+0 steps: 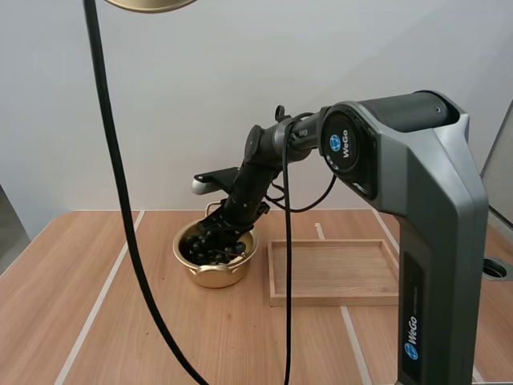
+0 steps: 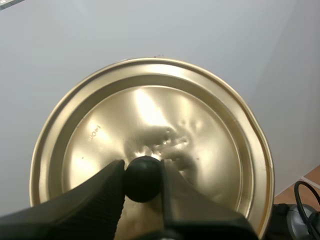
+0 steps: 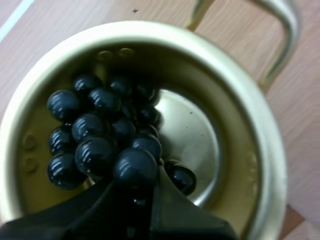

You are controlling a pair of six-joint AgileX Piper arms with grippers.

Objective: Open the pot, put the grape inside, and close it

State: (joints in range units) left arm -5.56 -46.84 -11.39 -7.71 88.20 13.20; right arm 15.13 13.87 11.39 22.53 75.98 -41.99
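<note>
Left claw [image 2: 143,175] pinches the knob [image 2: 142,184] of the lid [image 2: 150,115]; right claw [image 3: 137,189] grips the grapes [image 3: 94,152] inside the pot [image 3: 270,150]

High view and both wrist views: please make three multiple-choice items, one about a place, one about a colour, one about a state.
1. Where is the bunch of grapes?
A) on the wooden tray
B) in the pot
C) on the table

2. What colour is the knob of the lid?
A) black
B) red
C) white

3. How is the pot?
A) closed
B) tipped over
C) open

Answers:
1 B, the dark grapes lie on the pot's floor.
2 A, the left jaws pinch a black knob.
3 C, the lid is held up, away from the pot.
</note>
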